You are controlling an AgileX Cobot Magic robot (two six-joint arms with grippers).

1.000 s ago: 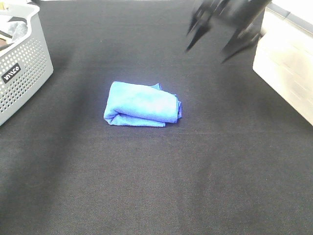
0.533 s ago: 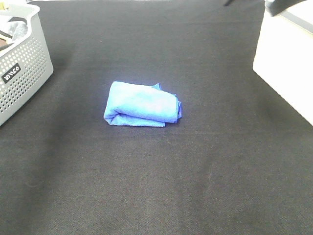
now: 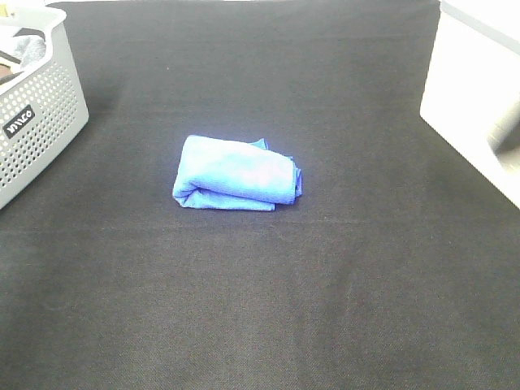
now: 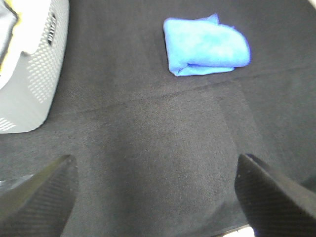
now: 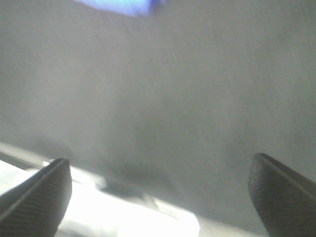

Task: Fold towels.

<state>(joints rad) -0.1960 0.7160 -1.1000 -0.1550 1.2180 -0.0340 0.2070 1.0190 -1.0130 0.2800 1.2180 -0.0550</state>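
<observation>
A blue towel (image 3: 236,173) lies folded into a thick rectangle on the black table, near the middle in the exterior high view. It also shows in the left wrist view (image 4: 205,46) and as a blue patch at the edge of the blurred right wrist view (image 5: 118,6). My left gripper (image 4: 155,195) is open and empty, well away from the towel. My right gripper (image 5: 158,190) is open and empty, with the table's edge under it. Only the right gripper's blurred tip shows at the right edge of the exterior high view.
A grey perforated basket (image 3: 41,114) with cloth inside stands at the far left of the table; it also shows in the left wrist view (image 4: 34,74). A white surface (image 3: 475,106) borders the table on the right.
My right arm has swung to the right edge of the exterior high view from the upper right. The towel has not moved.
</observation>
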